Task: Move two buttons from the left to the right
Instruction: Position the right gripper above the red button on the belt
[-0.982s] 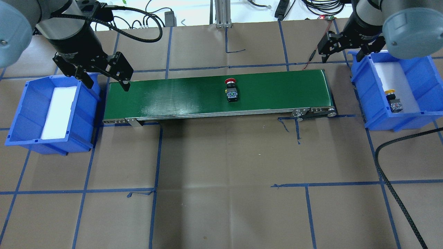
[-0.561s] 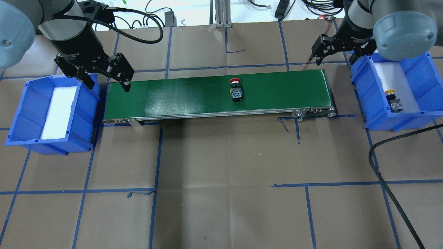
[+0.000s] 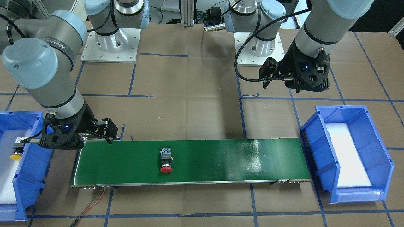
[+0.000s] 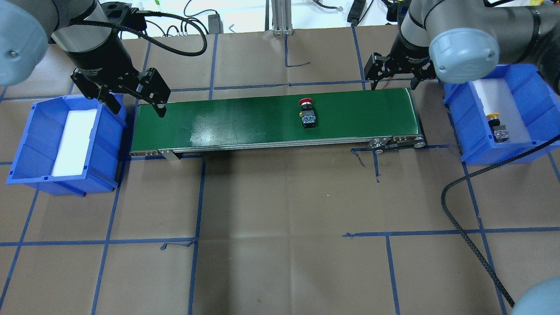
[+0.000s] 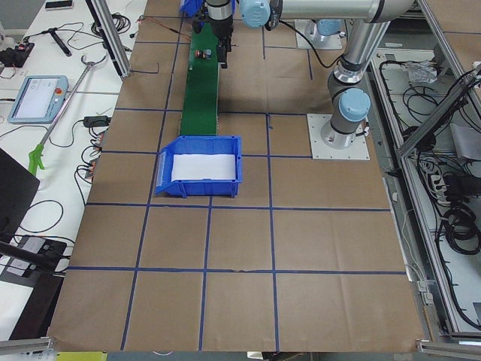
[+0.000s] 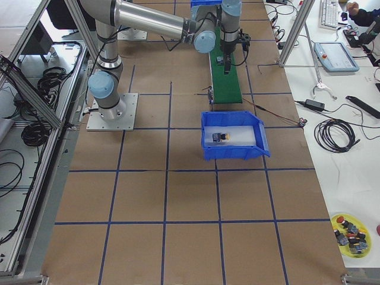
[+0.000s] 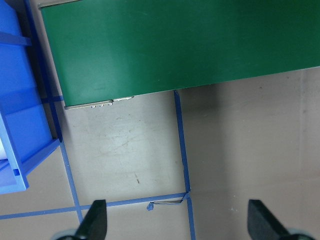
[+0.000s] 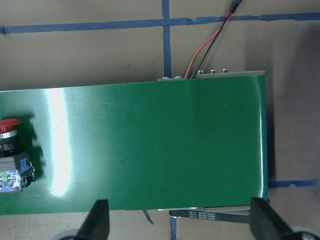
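The red button [image 4: 307, 114] lies on its side on the green conveyor belt [image 4: 236, 124], right of the belt's middle; the right wrist view catches it at its left edge [image 8: 12, 159]. The yellow button [image 4: 497, 126] lies in the right blue bin [image 4: 534, 98]. My right gripper [image 4: 393, 84] hangs open and holds nothing above the belt's far right end, well to the right of the red button. At the belt's left end, beside the left blue bin [image 4: 29, 144], my left gripper [image 4: 139, 105] is open and also holds nothing.
White foam lines both bins. A black cable [image 4: 463, 218] loops over the brown table at the front right. Red and black wires [image 8: 207, 47] run off the belt's right end. At the table's right-end corner sits a yellow dish of spare buttons [image 6: 350, 229].
The red button has ridden rightward along the belt. My right gripper has swung left from the right bin's edge to above the belt's right end. The left gripper has hardly moved.
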